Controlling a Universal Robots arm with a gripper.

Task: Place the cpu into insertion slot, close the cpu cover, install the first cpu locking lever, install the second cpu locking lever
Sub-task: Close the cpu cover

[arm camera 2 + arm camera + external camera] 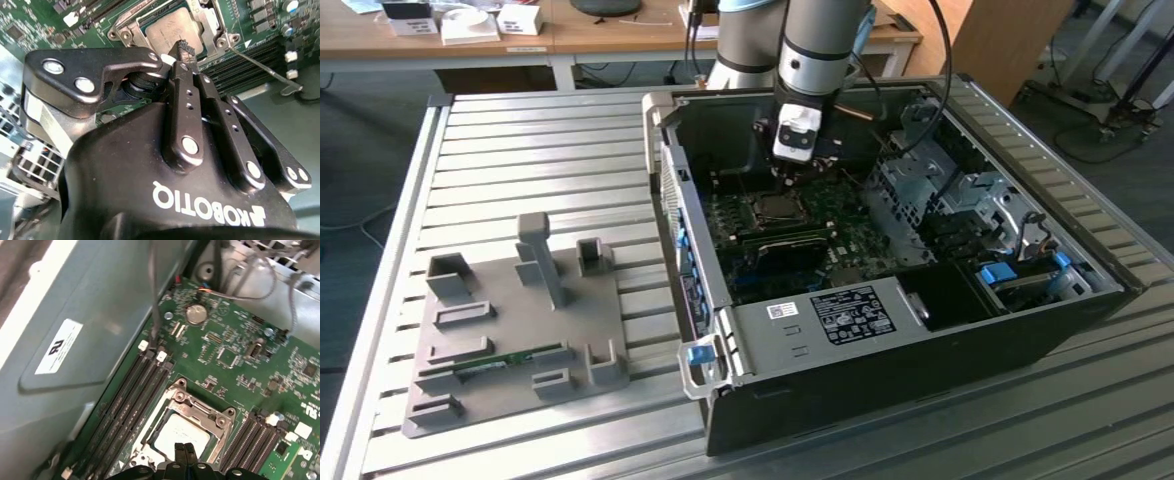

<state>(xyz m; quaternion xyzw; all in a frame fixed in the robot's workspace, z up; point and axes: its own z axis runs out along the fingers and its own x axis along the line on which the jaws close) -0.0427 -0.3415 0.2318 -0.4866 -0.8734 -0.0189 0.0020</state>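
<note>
The cpu (170, 31) (181, 434) lies silver side up in the insertion slot (775, 208) of the green motherboard. Around it, the cpu cover (200, 407) (212, 20) lies flat as a metal frame. One thin wire locking lever (265, 66) sticks out loose from a socket corner, over the memory slots. My gripper (184, 49) (184, 450) (793, 172) is shut with nothing between its fingers. Its tips hang just over the near edge of the cpu, and I cannot tell whether they touch it.
The motherboard sits deep inside an open computer case (670, 190) with tall walls. Black memory slots (135, 390) flank the socket. A grey box with a white label (854, 312) and metal drive cages (947, 190) are close by. A grey fixture plate (507, 330) lies on the slatted table.
</note>
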